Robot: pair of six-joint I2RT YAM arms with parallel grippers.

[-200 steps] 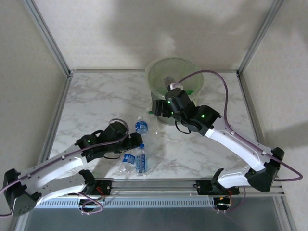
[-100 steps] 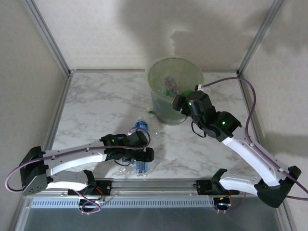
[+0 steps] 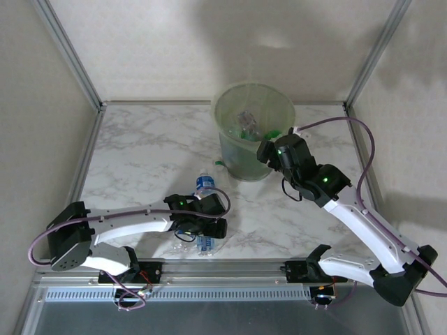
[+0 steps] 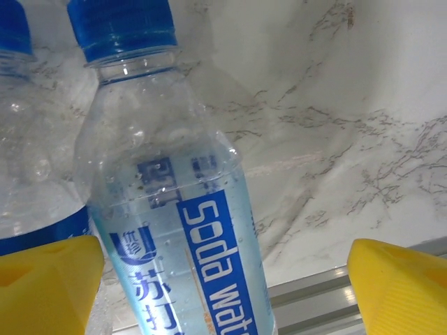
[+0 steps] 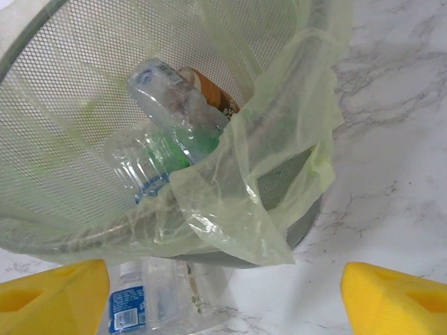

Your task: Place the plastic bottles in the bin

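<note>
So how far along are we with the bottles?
Done: several bottles lie in the bin. In hand: the left end effector is open astride a soda-water bottle near the front edge, not yet gripping. The right end effector is open and empty beside the bin. Left: that one, its neighbour and two more on the table.

Bare marble table (image 3: 140,146) far left, bin (image 3: 253,132) blocking far centre, bottles (image 3: 204,184) cluttering near edge
</note>
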